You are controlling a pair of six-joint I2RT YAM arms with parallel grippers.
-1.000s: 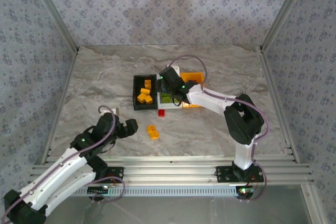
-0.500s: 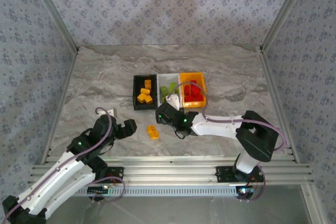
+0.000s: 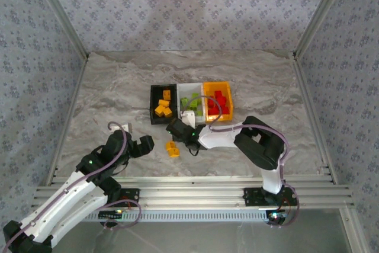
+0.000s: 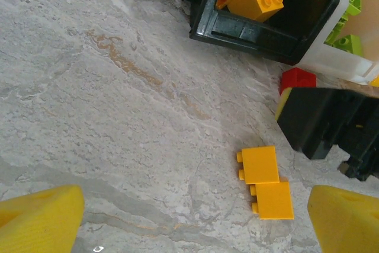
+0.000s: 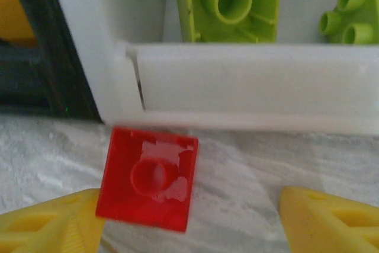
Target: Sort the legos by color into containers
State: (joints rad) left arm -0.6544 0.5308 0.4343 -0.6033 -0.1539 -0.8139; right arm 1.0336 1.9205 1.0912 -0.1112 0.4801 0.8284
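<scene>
A red lego [image 5: 148, 186] lies studs-down on the table against the front wall of the white container [image 5: 249, 87]. My right gripper [image 5: 189, 223] is open around it, and its left fingertip [image 5: 53, 223] is at the brick's lower left corner. Two orange-yellow legos [image 4: 260, 165] lie side by side on the table [image 3: 172, 148]. My left gripper [image 4: 192, 223] is open and hovers short of them, to their left [image 3: 145, 143]. The black container [image 3: 163, 103] holds orange-yellow legos, the white one [image 3: 190, 102] lime green legos, and the orange-yellow one [image 3: 218, 100] red legos.
The three containers stand joined in a row at the middle of the marble table [image 3: 106, 105]. The right gripper's black body [image 4: 331, 122] sits just right of the two loose yellow legos. Patterned walls with metal rails [image 3: 65, 122] ring the table.
The right arm swung back from above the containers and came down to the table in front of them, over the red lego. The left arm barely moved.
</scene>
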